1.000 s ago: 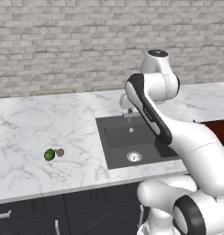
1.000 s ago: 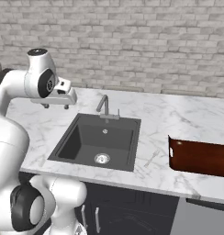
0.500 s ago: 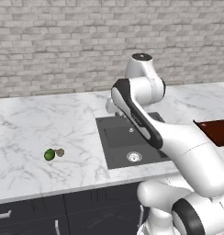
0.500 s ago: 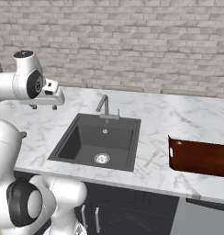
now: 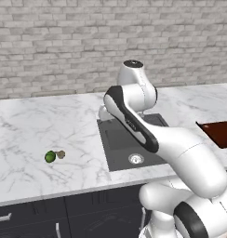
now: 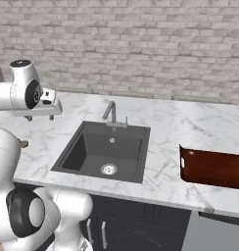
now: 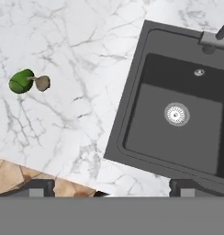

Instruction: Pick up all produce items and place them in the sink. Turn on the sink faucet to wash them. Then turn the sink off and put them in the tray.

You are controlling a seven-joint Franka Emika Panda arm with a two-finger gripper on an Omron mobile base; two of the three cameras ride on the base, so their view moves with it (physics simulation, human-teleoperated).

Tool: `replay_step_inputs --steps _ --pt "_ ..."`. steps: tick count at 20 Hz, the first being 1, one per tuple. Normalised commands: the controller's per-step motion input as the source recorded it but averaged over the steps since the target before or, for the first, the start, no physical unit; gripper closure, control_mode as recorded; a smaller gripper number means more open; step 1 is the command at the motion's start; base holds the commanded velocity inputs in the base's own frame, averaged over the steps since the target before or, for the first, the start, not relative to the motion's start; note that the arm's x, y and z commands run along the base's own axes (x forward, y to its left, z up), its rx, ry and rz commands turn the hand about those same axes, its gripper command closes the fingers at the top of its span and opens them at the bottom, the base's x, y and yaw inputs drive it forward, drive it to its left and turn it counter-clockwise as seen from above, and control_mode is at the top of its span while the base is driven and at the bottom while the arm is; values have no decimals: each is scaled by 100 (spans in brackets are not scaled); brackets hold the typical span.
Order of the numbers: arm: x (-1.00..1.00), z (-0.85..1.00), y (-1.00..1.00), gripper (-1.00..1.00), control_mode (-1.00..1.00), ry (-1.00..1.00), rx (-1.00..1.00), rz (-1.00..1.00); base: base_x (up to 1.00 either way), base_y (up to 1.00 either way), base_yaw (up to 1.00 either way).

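The produce items lie side by side on the white marble counter, well left of the sink: a shiny green fruit (image 5: 50, 156) (image 7: 22, 81) and a smaller tan lumpy piece (image 5: 61, 154) (image 7: 42, 82) touching it. The dark grey sink (image 5: 127, 139) (image 6: 87, 149) (image 7: 146, 119) holds nothing but its silver drain. The thin grey sink faucet (image 6: 110, 112) (image 7: 219, 34) stands at its back edge. The reddish-brown tray (image 5: 220, 132) (image 6: 212, 166) sits to the sink's right. My gripper (image 6: 39, 117) (image 7: 111, 188) hangs open and empty, high over the counter at the sink's left rim.
A grey brick wall runs behind the counter. Dark cabinet fronts lie below the counter's front edge (image 5: 64, 190). Wide bare marble (image 5: 36, 125) spreads around the two produce items. My own arm (image 5: 134, 125) arches over the sink's left side.
The arm has swung left, from above the sink's back edge to over its left rim. The gripper stayed open and empty. Nothing on the counter has moved.
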Motion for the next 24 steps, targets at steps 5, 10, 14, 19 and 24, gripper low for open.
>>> replay_step_inputs --steps 5,10,14,19,24 --pt "5 -23 32 -100 -100 1 0 15 0 0 0" --pt "0 -18 32 -100 -100 5 -1 13 0 0 0" --pt "0 -20 47 -100 -100 5 0 8 0 0 0" --pt "0 -21 52 -100 -100 6 -1 2 0 0 0" --pt "0 -26 48 -100 -100 3 -3 0 0 0 0"
